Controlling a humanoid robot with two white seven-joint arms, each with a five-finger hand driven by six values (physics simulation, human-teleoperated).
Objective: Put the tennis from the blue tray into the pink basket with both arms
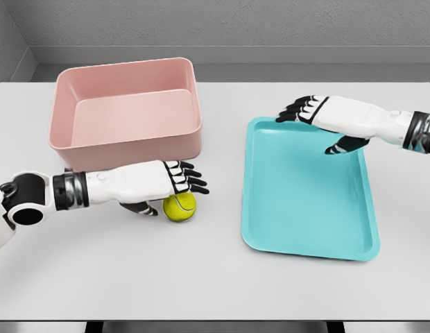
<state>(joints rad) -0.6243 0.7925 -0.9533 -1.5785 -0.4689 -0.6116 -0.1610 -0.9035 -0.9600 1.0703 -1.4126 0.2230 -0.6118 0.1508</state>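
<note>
- Bench (222, 291): pale grey surface carrying all items listed below.
- Pink basket (125, 142): rectangular tub, far left of the bench, upright, nothing visible inside.
- Blue tray (270, 229): turquoise, shallow, right of centre; holds nothing. Well apart from the basket.
- Tennis ball (179, 207): yellow-green, lying on the bench in front of the basket's near wall, between basket and tray. Not on the tray, not in the basket.
- Left hand (170, 182): reaches in low along the basket's front; fingers extended flat over the ball, thumb down beside it. Touching or just above the ball; no closed grasp shown, so the hand reads as open.
- Right hand (319, 121): hovers over the tray's far end, fingers spread and slack, gripping nothing.
- Step in hand, as judged: ball is off the tray and lies on the left arm's side; pickup by the left hand is pending.
- Next move calls for: fingers curling around the ball, a lift clearing the basket's near wall, then release inside.
</note>
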